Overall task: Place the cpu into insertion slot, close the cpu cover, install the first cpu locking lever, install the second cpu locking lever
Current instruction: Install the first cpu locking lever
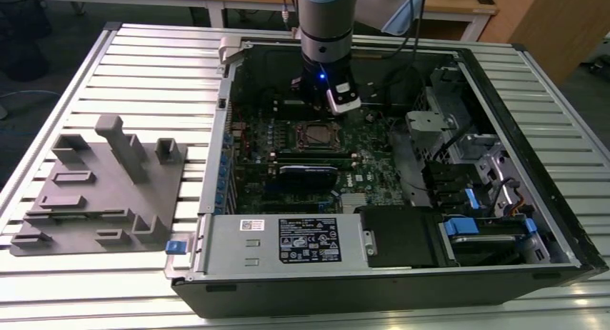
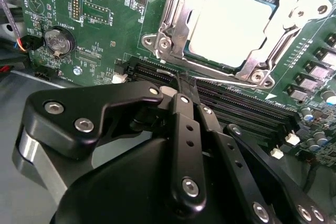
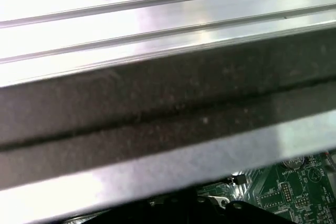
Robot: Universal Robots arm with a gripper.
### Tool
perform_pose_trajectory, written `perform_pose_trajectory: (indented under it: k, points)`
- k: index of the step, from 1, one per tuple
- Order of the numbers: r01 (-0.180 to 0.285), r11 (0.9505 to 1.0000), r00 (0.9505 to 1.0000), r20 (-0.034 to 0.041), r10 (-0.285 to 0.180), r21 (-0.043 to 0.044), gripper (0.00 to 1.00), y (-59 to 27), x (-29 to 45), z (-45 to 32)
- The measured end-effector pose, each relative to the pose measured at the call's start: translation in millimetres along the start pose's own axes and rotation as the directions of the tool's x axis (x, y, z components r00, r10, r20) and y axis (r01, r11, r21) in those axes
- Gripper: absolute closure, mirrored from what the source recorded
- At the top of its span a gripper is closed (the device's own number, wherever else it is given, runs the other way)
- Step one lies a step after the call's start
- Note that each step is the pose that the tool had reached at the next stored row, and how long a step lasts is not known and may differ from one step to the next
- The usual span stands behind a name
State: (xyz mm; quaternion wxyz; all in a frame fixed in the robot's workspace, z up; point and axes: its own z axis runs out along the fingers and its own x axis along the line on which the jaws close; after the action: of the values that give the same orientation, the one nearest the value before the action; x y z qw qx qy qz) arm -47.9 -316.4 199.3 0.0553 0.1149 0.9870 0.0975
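The ribbed metal counter carries an open computer case, and the green circuit board lies flat inside it. The arm reaches down into the case, its pincer hanging just beside the insertion slot, over the long black memory slots.

In the second wrist view the pincer's fingers are drawn narrow, tips together, with nothing between them. The cpu already sits in the insertion slot, its pale metal top facing up and its edges square to the socket; being square, it has no real long axis. The cpu cover appears to lie down around it, framing the chip through its window, though whether it is fully seated is hard to judge from this angle.

The work now seems to be at the locking levers. Doing that well calls for pressing each lever down and tucking it sideways under its catch, without scraping the board.
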Motion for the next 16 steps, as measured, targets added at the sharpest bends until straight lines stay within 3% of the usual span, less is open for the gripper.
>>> perform_pose_trajectory:
  k: [11,16]
  points:
    - [0.000,1.0000,1.0000,0.0014,0.000,0.0048,0.89,-0.4,-0.1,0.1]
    - [0.001,0.9999,1.0000,0.0038,-0.001,0.0162,0.89,-0.9,-0.1,0.3]
